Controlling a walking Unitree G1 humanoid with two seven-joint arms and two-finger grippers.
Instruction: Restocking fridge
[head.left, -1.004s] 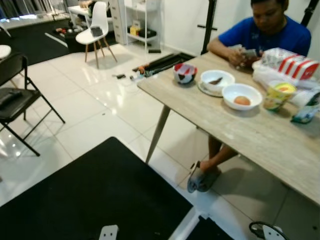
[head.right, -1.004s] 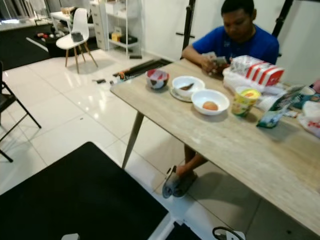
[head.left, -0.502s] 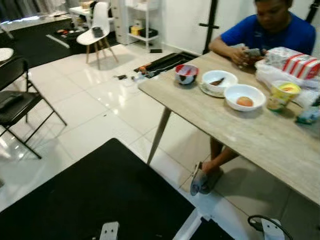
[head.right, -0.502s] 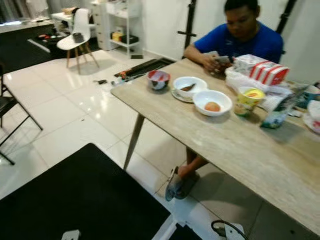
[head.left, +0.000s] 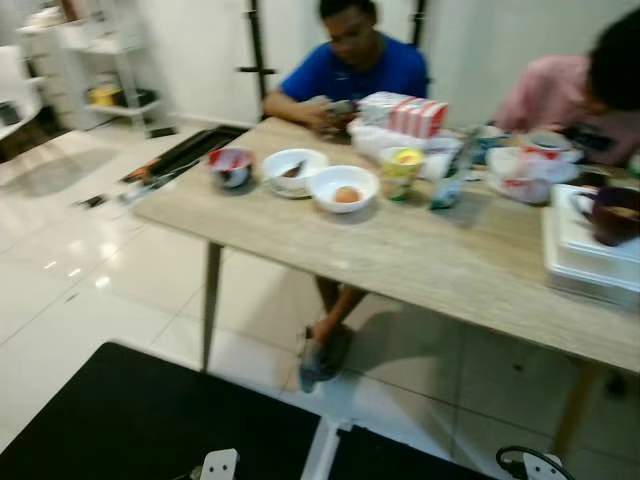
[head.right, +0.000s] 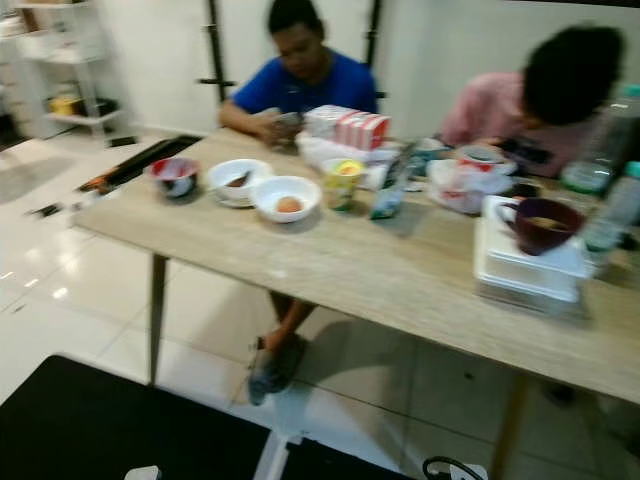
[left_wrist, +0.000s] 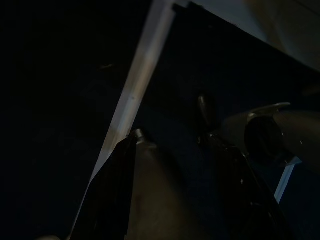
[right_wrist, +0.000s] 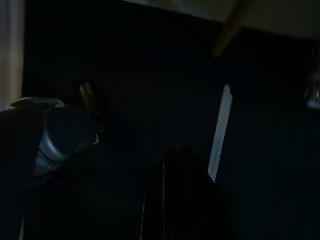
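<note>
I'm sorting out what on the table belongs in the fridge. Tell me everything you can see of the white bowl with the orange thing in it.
The white bowl is round, shallow and glossy, apparently ceramic or plastic, and stands upright on the wooden table towards its left end. It holds one small round orange-brown item, perhaps an egg; the blur prevents certainty. Another white bowl sits just to its left and a yellow-green cup just to its right; whether they touch it is unclear.

The near edge of the counter (head.right: 330, 290) lies bare and reachable. Farther back, bowls (head.right: 287, 197), a cup (head.right: 341, 183), a carton (head.right: 347, 128), white boxes (head.right: 530, 265) and bottles (head.right: 612, 210) crowd it. Two people (head.right: 300, 75) block the far side.
</note>
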